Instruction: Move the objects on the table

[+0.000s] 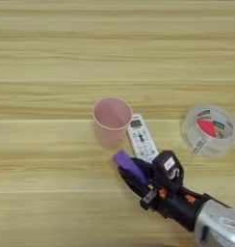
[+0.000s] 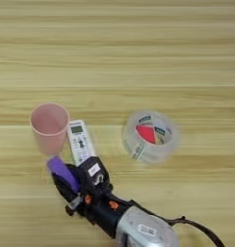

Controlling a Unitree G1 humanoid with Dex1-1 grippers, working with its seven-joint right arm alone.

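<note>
- Light yellowish wood with horizontal grain and plank lines makes up the bench, which fills both views.
- At the middle of the scene a pink plastic cup stands upright with its open mouth up; it serves as the landmark for the places below.
- Just right of the cup, touching or nearly touching its side, a slim white remote lies flat with its small screen at the far end and its body angled slightly toward the near right.
- Well to the right of the cup, beyond the remote and apart from it, a clear tape roll with red core rests on the bench, its printed label visible inside the ring.
- Just in front of the cup, on its near right side, a small purple rectangular block is held tilted, its far end pointing up toward the base of the cup.
- The right end effector is clenched around the purple block, with one black finger under it and the other over it.
- The block is clear of the bench; whether it touches the cup cannot be told.
- The near end of the remote is partly covered by the end effector's black body, which carries a small white label.
- Behind the end effector, the black wrist with orange marks leads to the silver forearm, which enters from the bottom edge, to the near right of the cup.
</note>
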